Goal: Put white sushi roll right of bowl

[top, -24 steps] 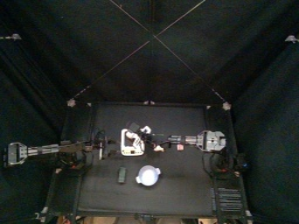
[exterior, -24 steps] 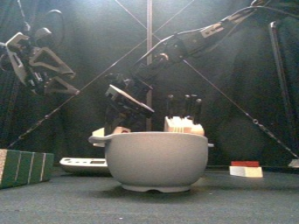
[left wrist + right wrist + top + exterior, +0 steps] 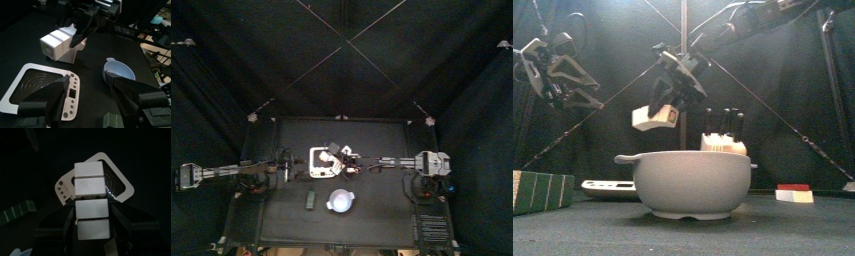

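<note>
The white sushi roll [image 3: 90, 198] is pinched between the right jaws, which are closed against its two sides. Part of the chunk is seen projecting beyond the jaw tips in the right wrist view, and seams are visible across its white face. In the front view the roll [image 3: 653, 117] is held in the air, clear of the worktop [image 3: 780, 230] and higher than the rim of the bowl [image 3: 687, 185]. No contact between roll and bowl is shown.

Beneath the right jaws, a flat white rectangle with a dark centre [image 3: 70, 95] is seen lying on the worktop. In the left wrist view the roll [image 3: 59, 44] is hung over the far part of that rectangle. The bowl [image 3: 120, 75] is set apart from the right jaws, on the near side of the worktop, and is seen upright.

The left jaws are spread wide, and nothing is held between them. They are kept well apart from the right jaws, with the white rectangle lying between the two pairs.

Farther from the right jaws, a green striped block [image 3: 540, 192] is seen at the near left edge of the worktop. A small red and white piece [image 3: 792, 192] is seen low on the right side, well apart from both pairs of jaws.
</note>
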Motion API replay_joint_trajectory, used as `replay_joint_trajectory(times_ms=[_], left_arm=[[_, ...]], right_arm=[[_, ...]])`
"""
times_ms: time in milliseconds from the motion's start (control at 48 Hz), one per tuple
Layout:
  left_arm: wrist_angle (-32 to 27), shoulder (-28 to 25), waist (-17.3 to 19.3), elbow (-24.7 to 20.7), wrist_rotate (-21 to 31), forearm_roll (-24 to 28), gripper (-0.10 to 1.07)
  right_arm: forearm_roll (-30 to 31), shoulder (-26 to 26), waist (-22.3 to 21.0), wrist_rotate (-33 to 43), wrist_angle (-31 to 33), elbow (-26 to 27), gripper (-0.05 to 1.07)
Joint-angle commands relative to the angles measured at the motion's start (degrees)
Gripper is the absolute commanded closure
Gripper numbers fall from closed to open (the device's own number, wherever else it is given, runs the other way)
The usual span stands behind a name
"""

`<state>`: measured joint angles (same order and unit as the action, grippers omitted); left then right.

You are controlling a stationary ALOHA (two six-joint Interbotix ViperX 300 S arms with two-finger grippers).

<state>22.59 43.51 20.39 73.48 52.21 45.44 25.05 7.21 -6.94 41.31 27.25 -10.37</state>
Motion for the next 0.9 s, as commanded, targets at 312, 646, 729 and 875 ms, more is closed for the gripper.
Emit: replay_joint_trajectory(times_ms=[312, 646, 729, 875], left_arm=[[0.4, -0.1, 0.6, -0.5, -0.1, -0.1, 0.05], [0.4, -0.1, 1.2, -0.5, -0.1, -0.1, 0.05], [0.4, -0.1, 1.3, -0.5, -0.1, -0.1, 0.05], [0.4, -0.1, 1.4, -0.5, 0.0, -0.2, 0.05]], right_arm=[[1.5, -22.0, 7.5, -0.2, -4.6, -17.8, 0.43], [2.4, -39.3, 18.2, 0.1, -10.5, -36.9, 0.43], [2.1, -41.1, 20.5, 0.4, -12.1, -39.7, 0.43], [-0.1, -41.2, 22.9, 0.6, -12.9, -43.2, 0.43]])
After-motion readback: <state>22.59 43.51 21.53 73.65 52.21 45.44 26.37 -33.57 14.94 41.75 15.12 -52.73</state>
